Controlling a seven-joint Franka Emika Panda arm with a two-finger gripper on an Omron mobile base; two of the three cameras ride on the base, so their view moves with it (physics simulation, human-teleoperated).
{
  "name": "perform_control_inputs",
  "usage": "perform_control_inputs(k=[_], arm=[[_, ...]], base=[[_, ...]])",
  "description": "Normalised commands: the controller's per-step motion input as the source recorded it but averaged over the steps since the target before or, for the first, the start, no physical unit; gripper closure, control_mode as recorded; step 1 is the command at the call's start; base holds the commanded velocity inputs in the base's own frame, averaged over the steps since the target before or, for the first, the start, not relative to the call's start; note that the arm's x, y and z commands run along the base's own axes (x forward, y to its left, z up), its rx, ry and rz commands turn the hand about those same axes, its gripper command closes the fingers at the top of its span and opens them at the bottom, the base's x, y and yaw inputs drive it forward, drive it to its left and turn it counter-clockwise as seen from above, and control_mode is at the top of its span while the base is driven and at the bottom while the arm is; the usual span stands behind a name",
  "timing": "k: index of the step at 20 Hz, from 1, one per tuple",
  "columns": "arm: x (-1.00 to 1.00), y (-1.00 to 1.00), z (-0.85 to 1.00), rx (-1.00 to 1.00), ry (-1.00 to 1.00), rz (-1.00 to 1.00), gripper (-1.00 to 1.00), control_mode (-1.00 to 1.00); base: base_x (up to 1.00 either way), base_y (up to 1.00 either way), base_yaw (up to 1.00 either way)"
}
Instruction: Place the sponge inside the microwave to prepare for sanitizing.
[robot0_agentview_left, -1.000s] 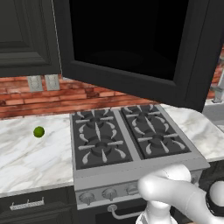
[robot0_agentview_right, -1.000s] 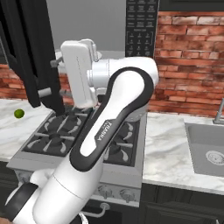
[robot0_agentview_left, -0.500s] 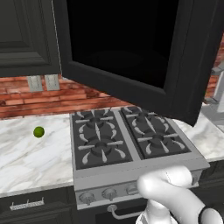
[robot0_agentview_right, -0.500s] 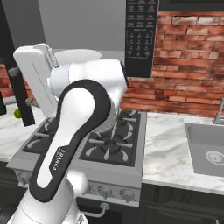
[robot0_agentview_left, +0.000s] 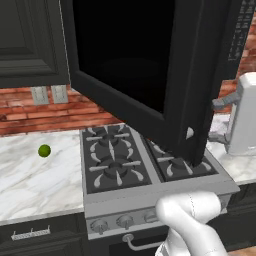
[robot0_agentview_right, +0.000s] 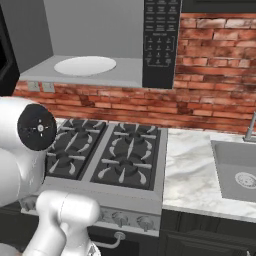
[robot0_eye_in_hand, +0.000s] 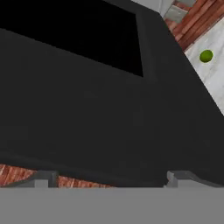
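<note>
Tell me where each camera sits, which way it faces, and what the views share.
Left base view: behind the arm's left, facing the stove, the open microwave door and the green ball; white arm low.
Right base view: behind its right, facing the microwave interior; arm at left.
Hand view: on the hand, facing the door; the gripper open.
Base views share the stove.

The microwave door (robot0_agentview_left: 150, 75) swings wider and now stands well out over the stove (robot0_agentview_right: 107, 160). In the right base view the arm (robot0_agentview_right: 30, 150) drops away to the left, and the microwave (robot0_agentview_right: 100, 40) cavity opens up, its pale round plate (robot0_agentview_right: 85, 65) plain to see. In the hand view the gripper (robot0_eye_in_hand: 109, 177) faces the dark door close ahead.
</note>
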Motion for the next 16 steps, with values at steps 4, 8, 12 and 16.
perform_control_inputs(k=[4,8,12,16], arm=[[-0.13,1.00,0.00,-0.02,-0.18,-0.35,-1.00,-1.00],[-0.09,0.90,0.00,-0.04,-0.15,-0.30,-1.00,-1.00],[-0.08,0.73,0.02,-0.07,-0.10,-0.24,-1.00,-1.00],[-0.12,0.29,0.08,-0.08,-0.01,-0.14,-1.00,-1.00]], base=[[0.00,0.00,0.00],[0.00,0.00,0.00],[0.00,0.00,0.00],[0.00,0.00,0.00]])
